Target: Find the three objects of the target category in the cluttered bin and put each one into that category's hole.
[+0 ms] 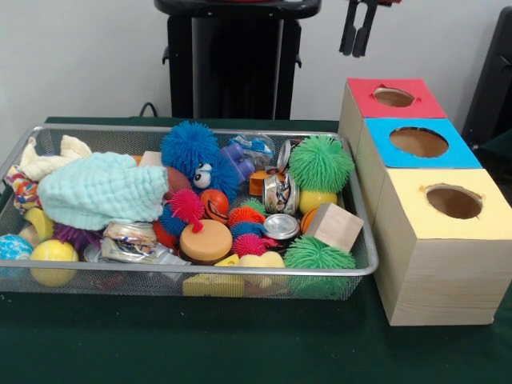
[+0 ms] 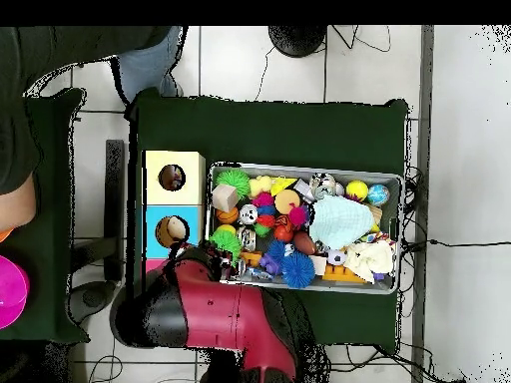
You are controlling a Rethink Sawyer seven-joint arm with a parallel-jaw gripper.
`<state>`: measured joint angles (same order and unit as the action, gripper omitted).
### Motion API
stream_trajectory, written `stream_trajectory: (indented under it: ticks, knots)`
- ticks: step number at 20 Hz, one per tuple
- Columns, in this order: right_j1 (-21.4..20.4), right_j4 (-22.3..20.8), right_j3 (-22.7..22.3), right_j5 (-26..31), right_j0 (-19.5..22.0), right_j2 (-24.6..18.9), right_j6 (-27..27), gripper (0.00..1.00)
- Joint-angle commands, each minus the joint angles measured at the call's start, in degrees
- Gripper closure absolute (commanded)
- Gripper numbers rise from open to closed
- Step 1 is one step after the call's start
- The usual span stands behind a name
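The bin (image 1: 104,128) of silver wire mesh lies on the green table, full of toys; it also shows in the overhead view (image 2: 299,168). The hole (image 1: 454,202) is in the yellow-topped wooden box at the bin's right end, nearest the camera; in the overhead view (image 2: 172,178) something dark shows inside it. My gripper (image 1: 358,32) hangs high at the picture's top, above and behind the red-topped box, open and empty. In the overhead view my red arm (image 2: 230,309) hides it.
The blue-topped box (image 1: 418,142) and red-topped box (image 1: 394,98) stand in a row behind the yellow one. The bin holds green spiky balls (image 1: 320,162), a blue fuzzy toy (image 1: 192,152), a mint cloth (image 1: 104,188), a wooden block (image 1: 334,226), tins and yellow balls. A person (image 2: 60,70) stands at the overhead's top left.
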<state>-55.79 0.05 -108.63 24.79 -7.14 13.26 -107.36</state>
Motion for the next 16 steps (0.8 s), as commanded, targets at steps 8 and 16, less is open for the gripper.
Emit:
stream_trajectory:
  ticks: [8,16]
  knots:
    - [-0.51,0.34,3.38,6.77,2.08,-0.77,-8.32,1.00]
    - [8.01,0.84,-0.24,-3.08,3.47,-3.03,-10.56,1.00]
